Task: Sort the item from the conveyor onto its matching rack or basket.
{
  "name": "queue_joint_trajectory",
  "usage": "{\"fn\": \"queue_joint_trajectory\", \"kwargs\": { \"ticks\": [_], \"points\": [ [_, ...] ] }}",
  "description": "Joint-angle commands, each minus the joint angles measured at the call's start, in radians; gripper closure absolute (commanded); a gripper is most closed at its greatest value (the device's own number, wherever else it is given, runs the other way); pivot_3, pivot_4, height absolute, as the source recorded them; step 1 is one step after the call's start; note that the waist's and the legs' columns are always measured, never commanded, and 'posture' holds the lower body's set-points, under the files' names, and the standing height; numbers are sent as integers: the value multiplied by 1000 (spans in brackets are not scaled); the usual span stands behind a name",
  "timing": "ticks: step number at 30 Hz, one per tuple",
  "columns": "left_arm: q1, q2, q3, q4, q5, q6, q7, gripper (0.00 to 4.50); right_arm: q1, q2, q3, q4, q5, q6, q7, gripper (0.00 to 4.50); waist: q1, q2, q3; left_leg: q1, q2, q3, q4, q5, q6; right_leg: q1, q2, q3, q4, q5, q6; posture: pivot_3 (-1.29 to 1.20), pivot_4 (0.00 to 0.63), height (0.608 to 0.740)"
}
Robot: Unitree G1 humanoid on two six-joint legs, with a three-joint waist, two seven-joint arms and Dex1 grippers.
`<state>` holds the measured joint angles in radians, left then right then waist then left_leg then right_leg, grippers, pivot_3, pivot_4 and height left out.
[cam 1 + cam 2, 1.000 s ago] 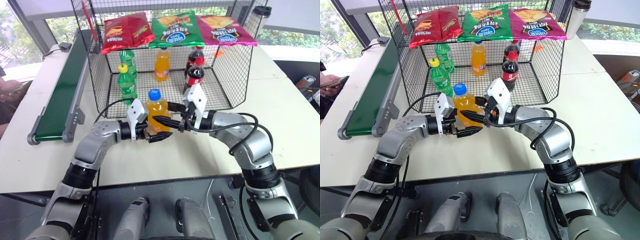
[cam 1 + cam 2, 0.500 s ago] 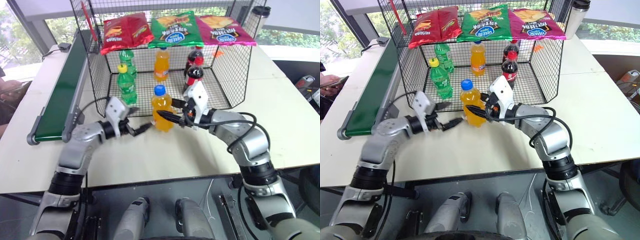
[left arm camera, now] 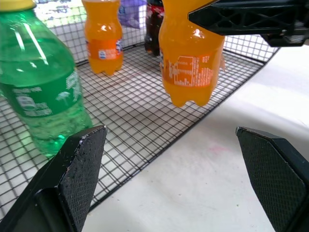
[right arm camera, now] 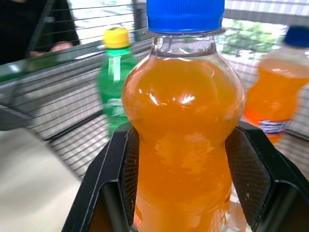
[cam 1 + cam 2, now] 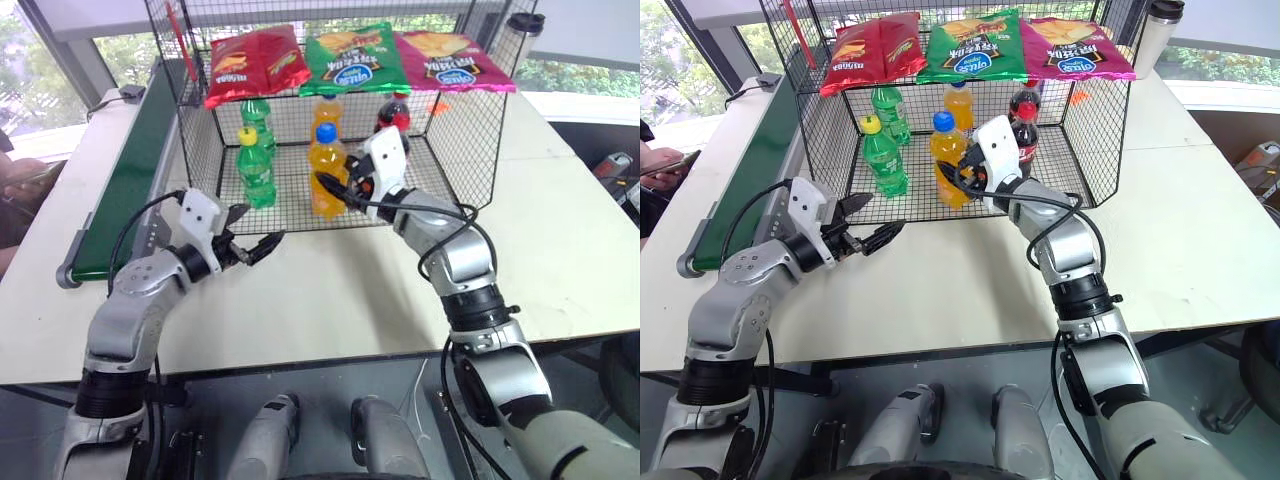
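Note:
The item, an orange soda bottle with a blue cap, hangs upright just over the front edge of the mesh floor of the black wire basket. My right gripper is shut on the bottle's body, one finger on each side. The left gripper stands open over the white table, to the left of the bottle and apart from it, with nothing between its fingers. The green conveyor runs along the table's left side, bare.
Inside the basket stand a green bottle near the front left, another green one behind it, an orange bottle at the back and cola bottles. Chip bags lie on its top. A tumbler stands behind.
My right gripper carried the bottle forward from over the table to the basket's open front. The left gripper drew away to the left, still open.

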<state>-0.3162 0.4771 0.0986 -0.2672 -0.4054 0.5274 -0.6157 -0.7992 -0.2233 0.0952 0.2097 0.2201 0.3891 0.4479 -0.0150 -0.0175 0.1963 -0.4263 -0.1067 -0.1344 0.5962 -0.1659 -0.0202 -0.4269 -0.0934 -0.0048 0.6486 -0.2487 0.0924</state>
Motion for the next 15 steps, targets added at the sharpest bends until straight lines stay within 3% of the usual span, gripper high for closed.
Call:
{"fn": "queue_joint_trajectory", "kwargs": {
  "ticks": [1,15],
  "points": [
    [0,3,23,-52,-21,6,18,63,-62,20,-41,28,-16,-86,-31,2474,0,0,0,0,0,0,0,0,0,0,0,0,0,0,0,0,150,739],
    [-12,-22,-13,-57,-23,9,51,63,-154,106,-66,315,-80,-267,-103,2474,-4,0,0,0,0,0,0,0,0,0,1,0,1,0,0,0,150,739]
  ]
}}
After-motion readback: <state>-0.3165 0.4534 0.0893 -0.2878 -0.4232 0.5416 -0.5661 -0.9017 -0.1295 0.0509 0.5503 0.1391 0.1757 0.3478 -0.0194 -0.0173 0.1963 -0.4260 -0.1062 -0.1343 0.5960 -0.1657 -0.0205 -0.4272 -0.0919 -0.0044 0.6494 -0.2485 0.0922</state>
